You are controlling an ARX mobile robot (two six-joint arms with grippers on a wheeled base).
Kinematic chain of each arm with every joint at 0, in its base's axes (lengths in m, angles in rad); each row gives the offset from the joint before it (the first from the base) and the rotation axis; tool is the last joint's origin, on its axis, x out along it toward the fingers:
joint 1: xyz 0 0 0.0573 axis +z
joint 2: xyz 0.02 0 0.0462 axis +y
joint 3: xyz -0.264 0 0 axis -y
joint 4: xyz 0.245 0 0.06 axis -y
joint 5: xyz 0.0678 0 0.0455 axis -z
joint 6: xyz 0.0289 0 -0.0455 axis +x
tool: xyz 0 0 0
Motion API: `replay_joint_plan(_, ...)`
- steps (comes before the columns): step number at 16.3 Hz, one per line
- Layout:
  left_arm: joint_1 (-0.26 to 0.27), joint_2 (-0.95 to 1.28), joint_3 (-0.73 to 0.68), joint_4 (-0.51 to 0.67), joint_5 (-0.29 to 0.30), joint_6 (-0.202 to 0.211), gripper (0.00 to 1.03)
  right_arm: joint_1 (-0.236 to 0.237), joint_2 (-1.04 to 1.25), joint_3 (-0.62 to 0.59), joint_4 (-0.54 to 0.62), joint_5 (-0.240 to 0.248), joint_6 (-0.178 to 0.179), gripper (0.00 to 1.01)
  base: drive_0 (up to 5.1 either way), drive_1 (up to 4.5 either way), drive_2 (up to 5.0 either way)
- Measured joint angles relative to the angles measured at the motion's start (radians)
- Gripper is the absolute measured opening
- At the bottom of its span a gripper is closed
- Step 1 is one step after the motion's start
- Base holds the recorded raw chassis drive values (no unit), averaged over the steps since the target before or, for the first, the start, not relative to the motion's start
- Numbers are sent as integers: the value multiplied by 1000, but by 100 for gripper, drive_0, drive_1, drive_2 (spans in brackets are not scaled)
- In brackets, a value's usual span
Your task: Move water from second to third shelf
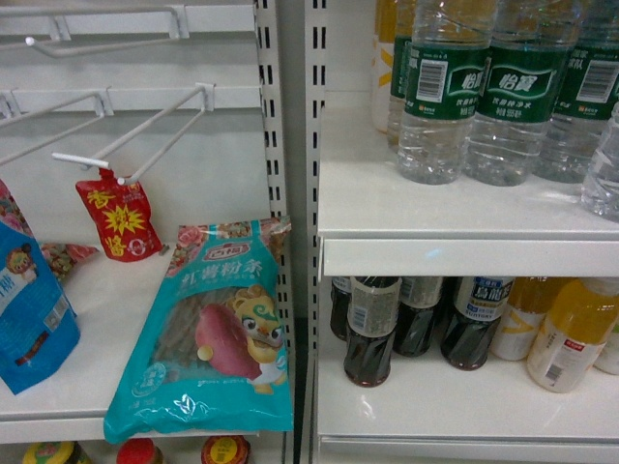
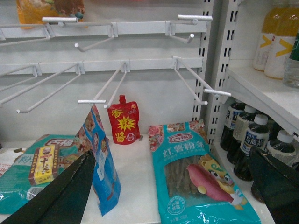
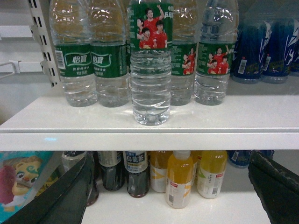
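A teal snack bag point(image 1: 208, 333) lay at the left, overhanging its shelf's front edge. Right of the upright, the water point(image 3: 150, 60) stood alone near the shelf lip point(image 3: 149, 140), ahead of its row, bare shelf on both sides. Both jaws were wide open, holding nothing.

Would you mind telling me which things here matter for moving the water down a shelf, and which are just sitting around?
Part of the job:
- water bottle at the shelf's front edge
- upper shelf it stands on
- shelf below

Just sitting around:
- dark oolong tea bottles
- orange drink bottles
- teal noodle packet
- red pouch
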Motion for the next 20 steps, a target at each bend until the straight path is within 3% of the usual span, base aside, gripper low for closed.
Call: replay_joint_plan(20, 0, 0, 0, -5, 0, 0, 98, 0, 0, 0, -5, 0, -1, 98, 0, 0, 0)
